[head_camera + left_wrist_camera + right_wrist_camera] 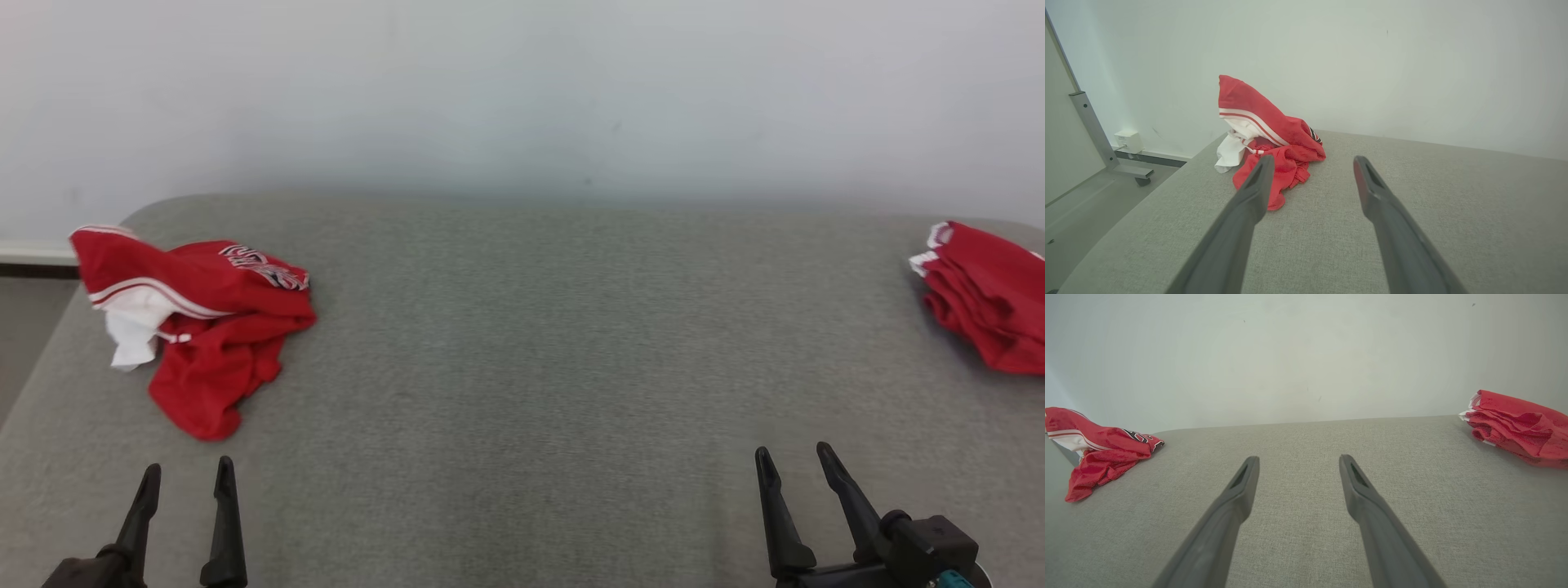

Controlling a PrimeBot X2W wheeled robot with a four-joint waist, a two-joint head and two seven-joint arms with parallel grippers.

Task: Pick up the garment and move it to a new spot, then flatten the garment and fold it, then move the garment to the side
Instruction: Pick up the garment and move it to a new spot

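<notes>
The left tool and right tool stood open and empty at the near edge of the grey worktop. The crumpled red-and-white garment lay on it at 12 o'clock from the left tool, apart from its fingers; a folded red pile sat at 2 o'clock from the right tool.

A: What lies under everything?
B: A grey fabric counter, against a white wall.
A: And the left wrist view's left edge?
B: A metal post, a small white box beside it.
</notes>
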